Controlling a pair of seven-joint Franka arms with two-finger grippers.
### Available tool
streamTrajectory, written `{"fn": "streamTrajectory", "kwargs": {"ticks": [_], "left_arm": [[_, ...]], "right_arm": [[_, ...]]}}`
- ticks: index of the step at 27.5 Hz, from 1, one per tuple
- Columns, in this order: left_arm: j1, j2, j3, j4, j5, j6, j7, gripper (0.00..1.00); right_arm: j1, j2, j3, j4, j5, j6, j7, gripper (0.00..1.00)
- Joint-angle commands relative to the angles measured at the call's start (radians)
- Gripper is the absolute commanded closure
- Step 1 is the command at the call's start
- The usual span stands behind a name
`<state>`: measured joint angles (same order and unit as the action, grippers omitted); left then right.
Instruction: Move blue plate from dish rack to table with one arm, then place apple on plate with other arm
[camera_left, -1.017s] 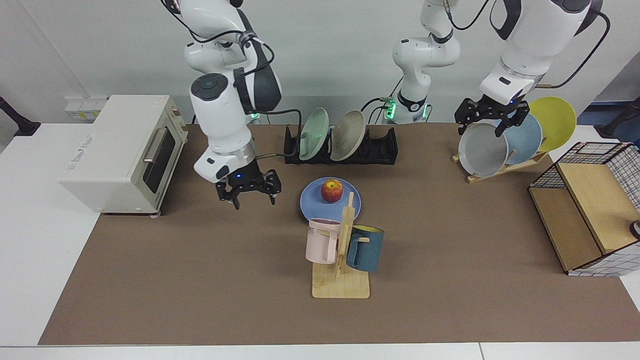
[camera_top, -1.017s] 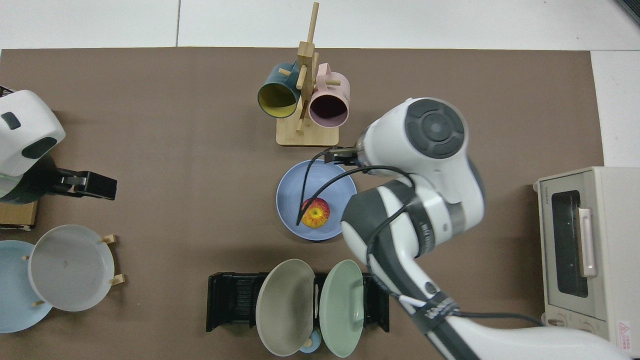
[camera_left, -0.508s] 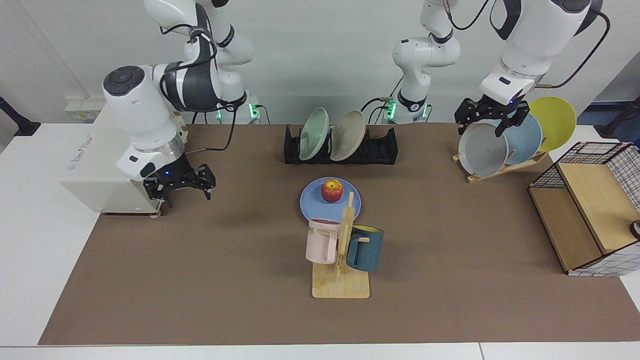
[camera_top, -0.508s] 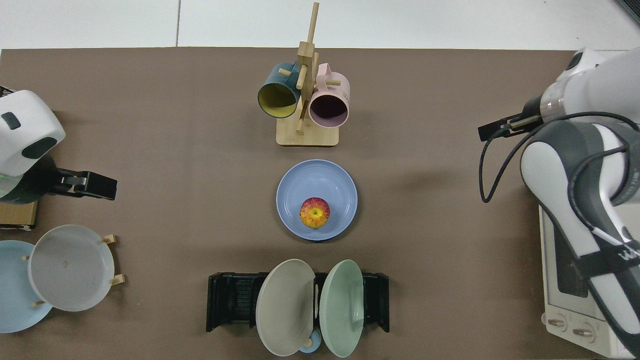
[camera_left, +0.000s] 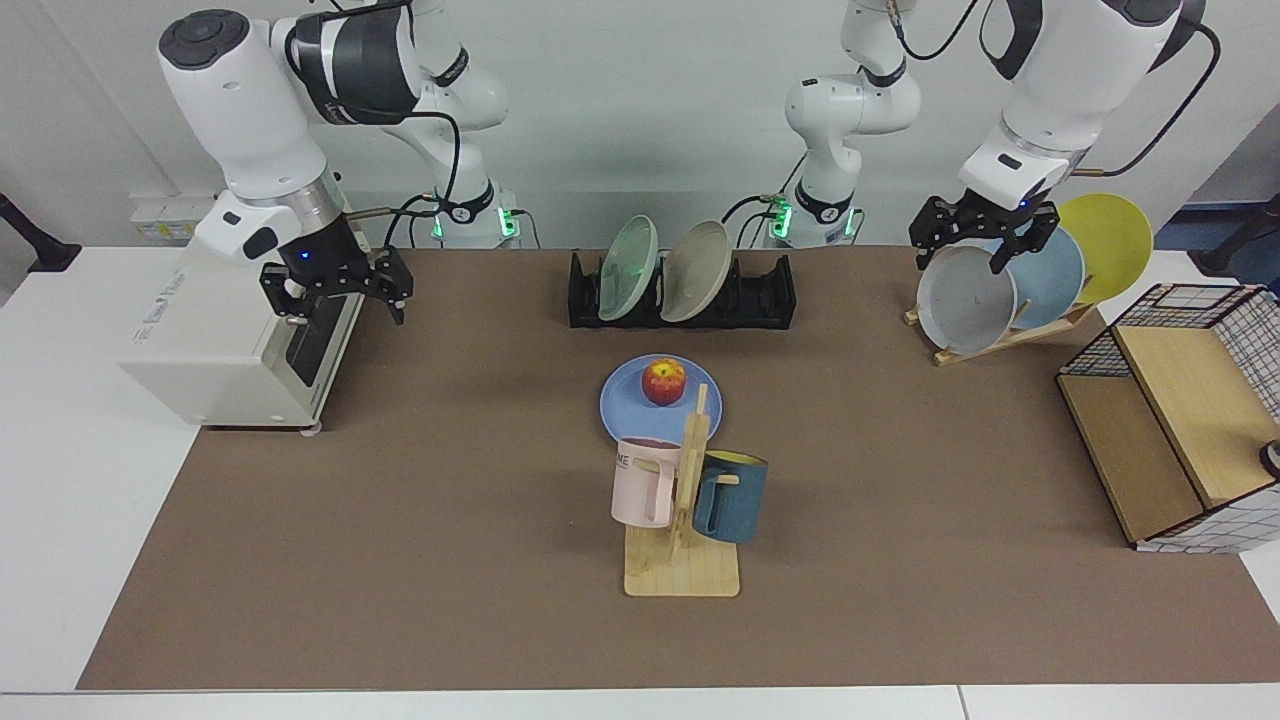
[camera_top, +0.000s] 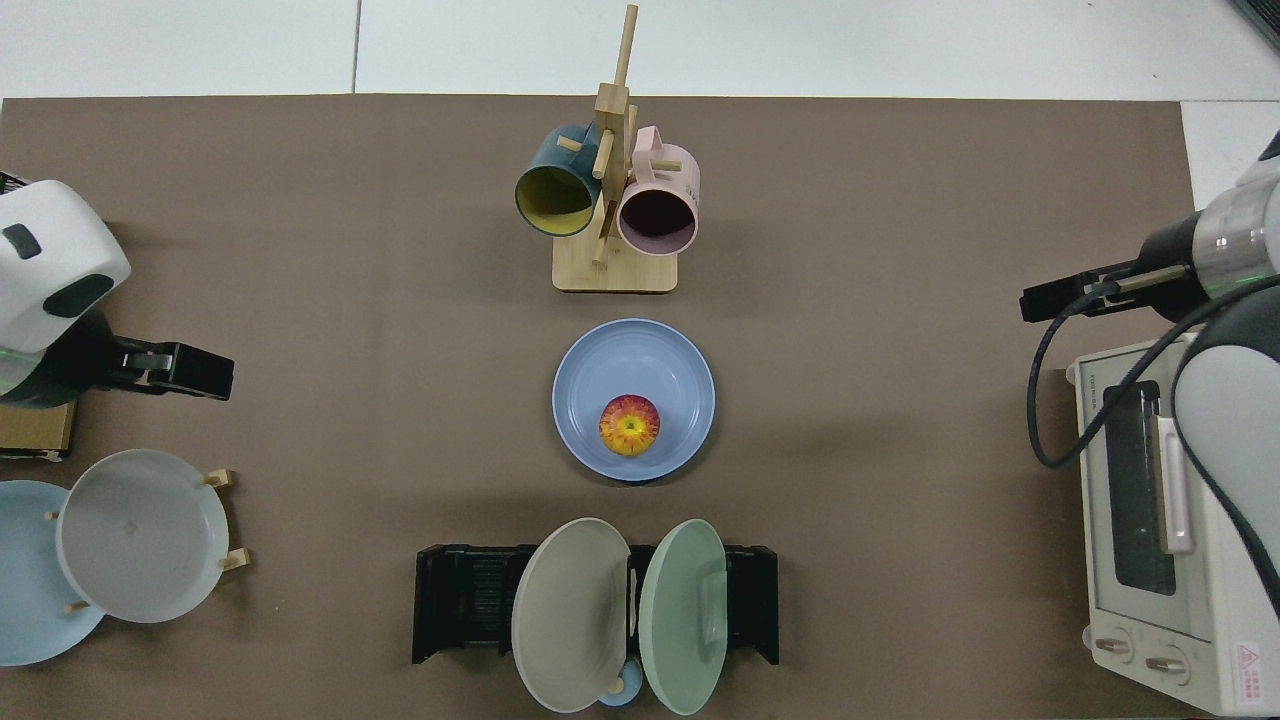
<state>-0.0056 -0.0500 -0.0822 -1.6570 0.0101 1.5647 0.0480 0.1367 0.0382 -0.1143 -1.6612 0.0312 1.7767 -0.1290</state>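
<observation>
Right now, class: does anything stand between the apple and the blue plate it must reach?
Nothing visible does. The apple already rests on the blue plate, on the table. The right gripper hangs open by the toaster oven; the left gripper waits, open.

6 plates, 2 mugs, 1 apple, 1 toaster oven.

Top view clock: apple on blue plate, toward its 6 o'clock rim. Plate flat on table centre. Mug stand at 12 of plate, dish rack at 6 with two plates upright in it. Toaster oven at 3–4, wooden plate stand at 8. Right gripper over oven front, probably not touching. Left gripper above plate stand.
</observation>
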Motion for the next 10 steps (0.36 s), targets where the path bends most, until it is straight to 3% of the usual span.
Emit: {"fn": "streamTrajectory", "kwargs": {"ticks": [1,10], "left_arm": [[0.006,-0.004,-0.002,0.009,0.007,-0.012,0.007,0.0],[0.006,-0.004,-0.002,0.009,0.007,-0.011,0.007,0.0]], "right_arm": [[0.0,-0.014,0.016,-0.009,-0.02,-0.013,0.081,0.0],[-0.002,-0.023,0.019,-0.009,-0.016,-0.017,0.137,0.0]]}}
